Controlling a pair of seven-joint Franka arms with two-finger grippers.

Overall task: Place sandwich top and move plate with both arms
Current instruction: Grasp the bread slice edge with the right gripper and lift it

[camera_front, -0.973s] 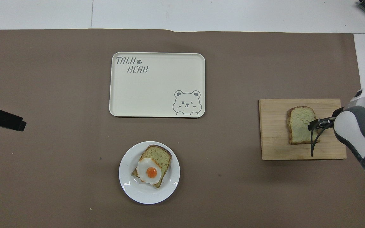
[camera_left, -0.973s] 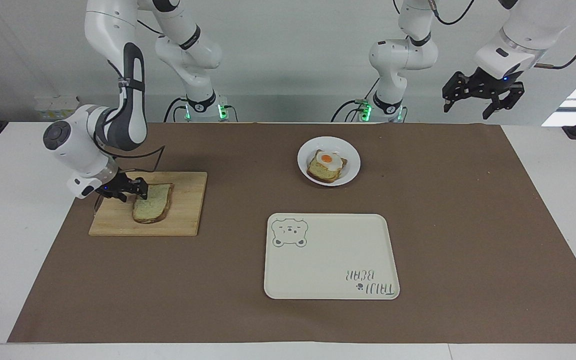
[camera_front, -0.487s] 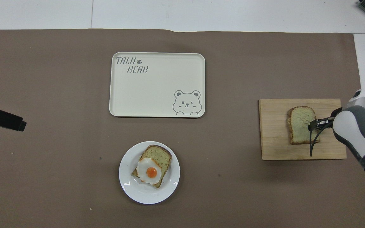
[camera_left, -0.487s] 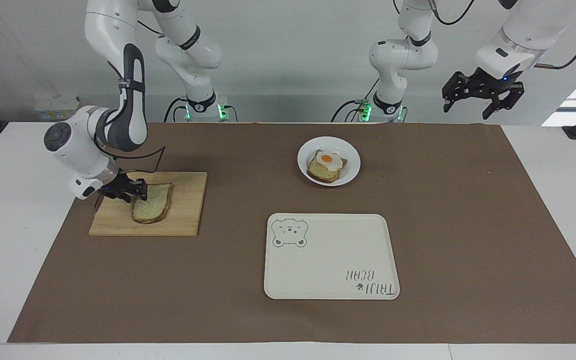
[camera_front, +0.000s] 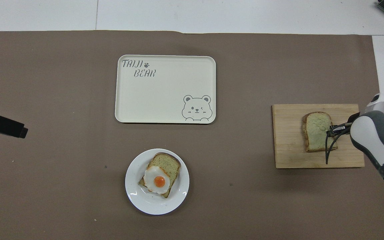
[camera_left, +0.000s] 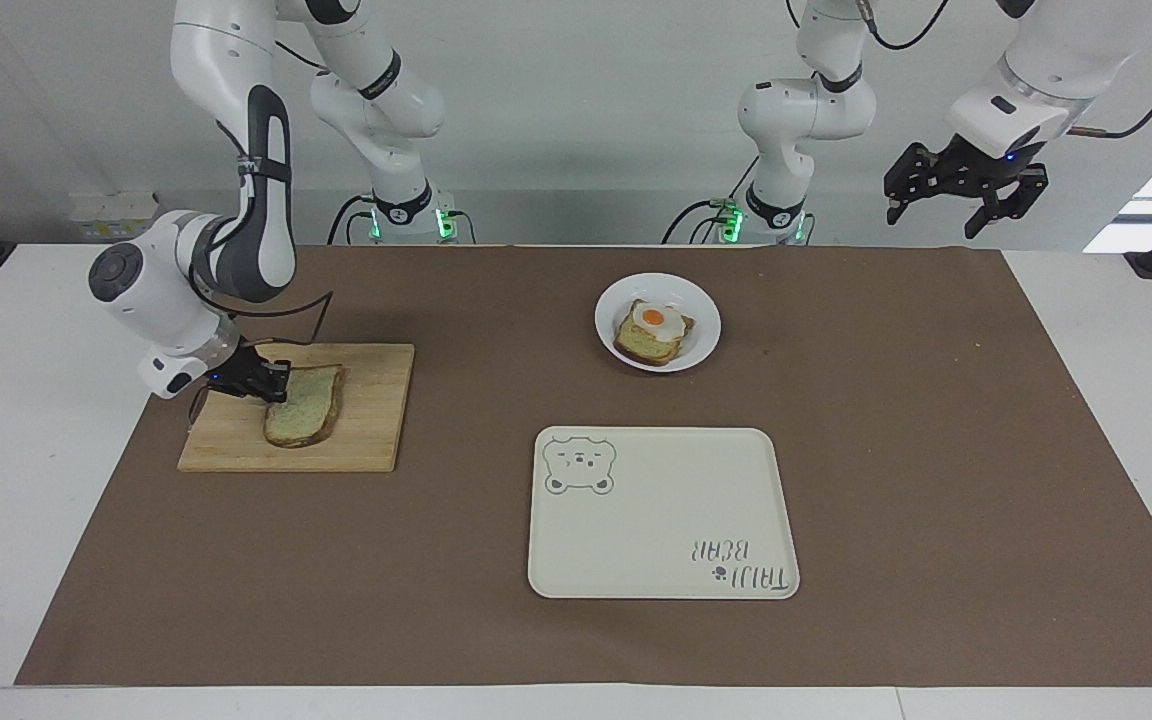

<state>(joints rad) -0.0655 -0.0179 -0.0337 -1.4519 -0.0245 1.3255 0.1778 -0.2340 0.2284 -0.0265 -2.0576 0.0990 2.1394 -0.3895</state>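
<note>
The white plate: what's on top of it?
On the plate lies a bread slice with a fried egg on it. The egg covers much of that slice, and the slice hides the plate's middle.

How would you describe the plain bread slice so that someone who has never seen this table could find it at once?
Start at the wooden board on the brown mat, at the right arm's end of the table. The sandwich top lies on that board, with the right hand at its edge. Unlike the slice on the white plate, it carries no fried egg.
</note>
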